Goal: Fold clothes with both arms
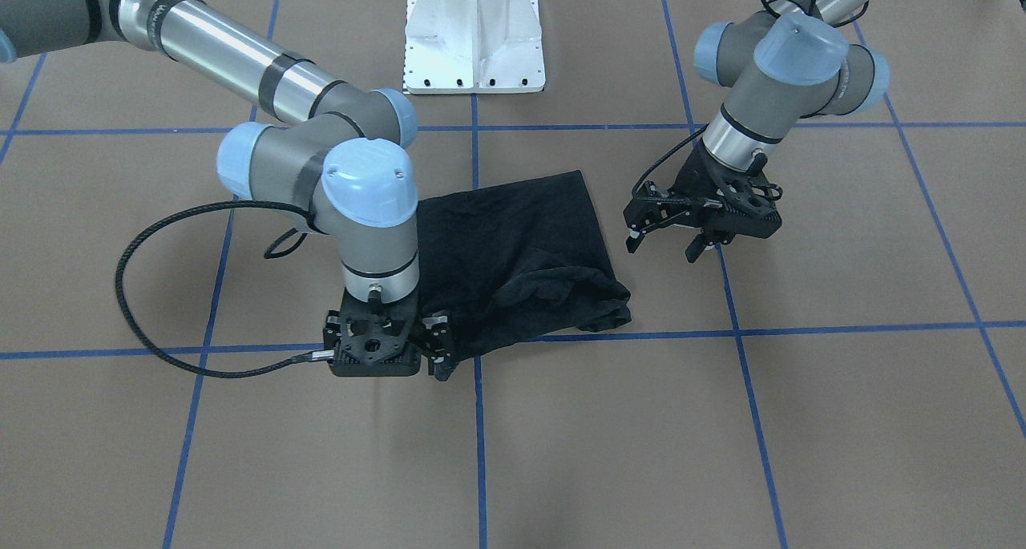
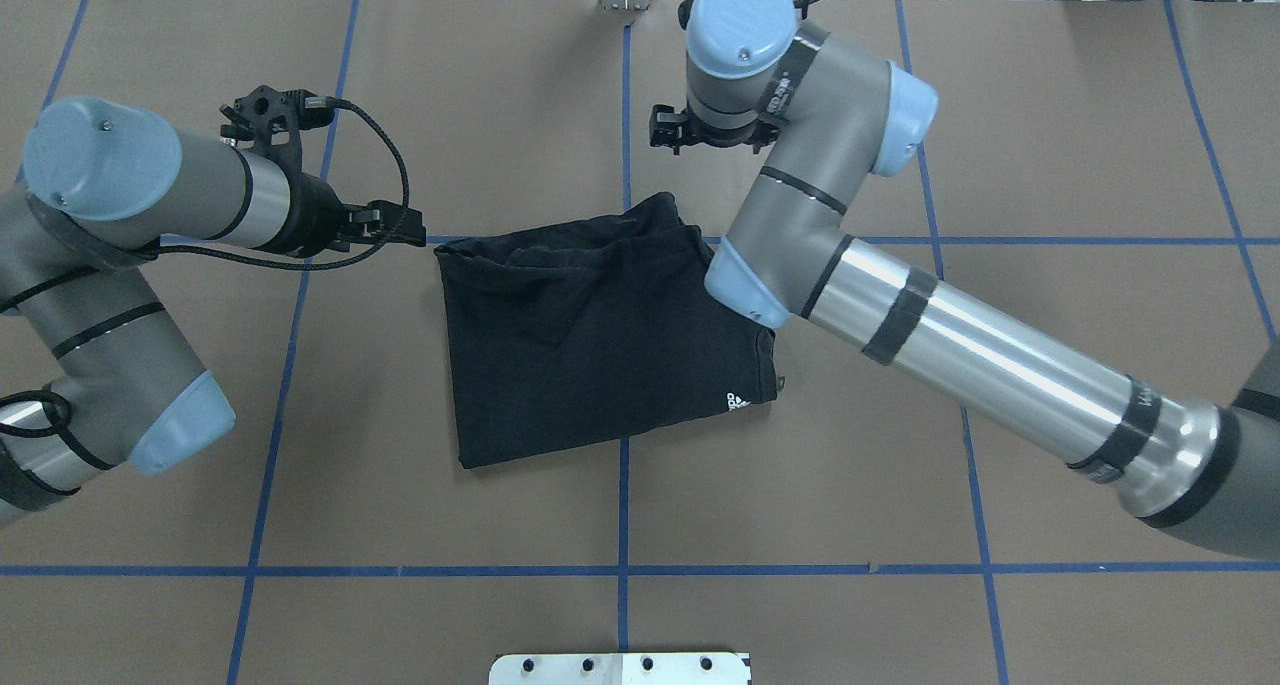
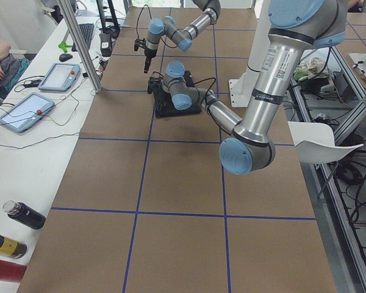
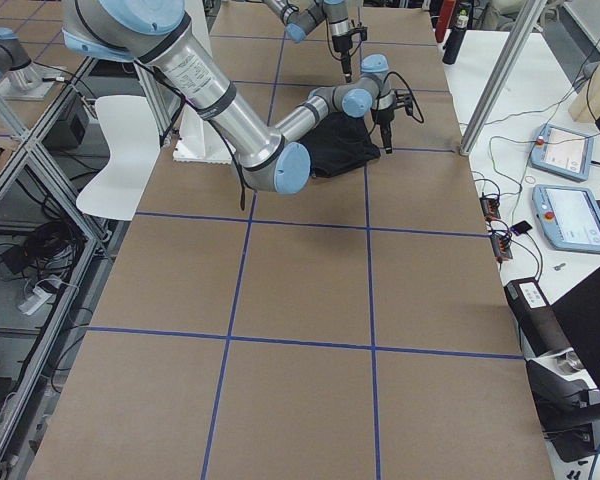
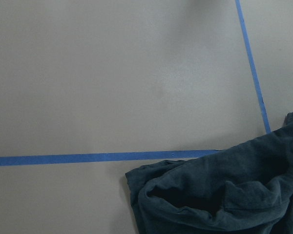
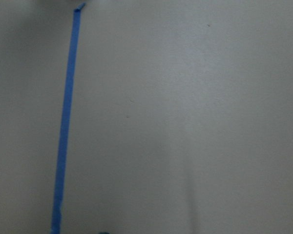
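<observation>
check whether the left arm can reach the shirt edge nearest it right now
Likely yes: the left arm hangs just beside the T-shirt, jaws open, only bare table between. The right arm sits over the shirt's other side, out of its way.

**Arm poses.** Left arm reaches in with its wrist tilted forward and down. The left gripper hangs in the air, its two fingers spread apart and holding nothing. Right arm is bent sharply at the elbow with its wrist vertical, so the right gripper points straight down, set low; its jaws are parted
</observation>
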`<action>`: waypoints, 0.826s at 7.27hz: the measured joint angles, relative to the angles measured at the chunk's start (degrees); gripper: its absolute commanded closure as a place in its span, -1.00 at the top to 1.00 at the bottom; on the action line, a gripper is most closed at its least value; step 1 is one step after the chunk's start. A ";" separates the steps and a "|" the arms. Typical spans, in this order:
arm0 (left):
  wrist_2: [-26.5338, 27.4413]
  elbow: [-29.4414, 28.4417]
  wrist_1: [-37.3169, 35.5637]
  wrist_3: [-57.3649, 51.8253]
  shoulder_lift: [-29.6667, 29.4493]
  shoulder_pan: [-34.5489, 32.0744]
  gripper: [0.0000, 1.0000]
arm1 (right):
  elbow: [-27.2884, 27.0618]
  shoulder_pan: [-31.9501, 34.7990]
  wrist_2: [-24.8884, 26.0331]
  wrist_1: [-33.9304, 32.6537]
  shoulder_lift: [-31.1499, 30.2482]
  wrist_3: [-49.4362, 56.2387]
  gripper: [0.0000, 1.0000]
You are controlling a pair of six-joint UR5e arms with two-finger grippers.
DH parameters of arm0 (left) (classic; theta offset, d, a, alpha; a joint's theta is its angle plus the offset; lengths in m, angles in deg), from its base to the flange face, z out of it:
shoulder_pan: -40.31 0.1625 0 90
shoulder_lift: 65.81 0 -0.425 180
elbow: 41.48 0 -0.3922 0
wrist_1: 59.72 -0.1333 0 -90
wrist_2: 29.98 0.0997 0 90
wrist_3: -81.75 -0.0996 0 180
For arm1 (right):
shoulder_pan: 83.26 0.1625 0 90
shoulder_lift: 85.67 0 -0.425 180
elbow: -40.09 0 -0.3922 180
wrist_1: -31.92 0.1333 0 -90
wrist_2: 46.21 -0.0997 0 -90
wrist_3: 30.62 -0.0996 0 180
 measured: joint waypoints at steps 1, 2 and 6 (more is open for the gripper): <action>-0.86 1.37 -1.50 -3.50 1.77 -1.56 1.00 | -5.65 2.23 -3.00 -1.02 -5.65 4.01 0.98; -1.33 3.06 -3.45 -8.33 3.95 -3.35 1.00 | -10.84 4.68 -5.79 -1.49 -11.54 8.48 0.98; -5.25 3.93 -6.39 -37.95 14.49 -17.32 1.00 | -22.28 17.08 -17.64 -1.71 -30.78 29.10 0.99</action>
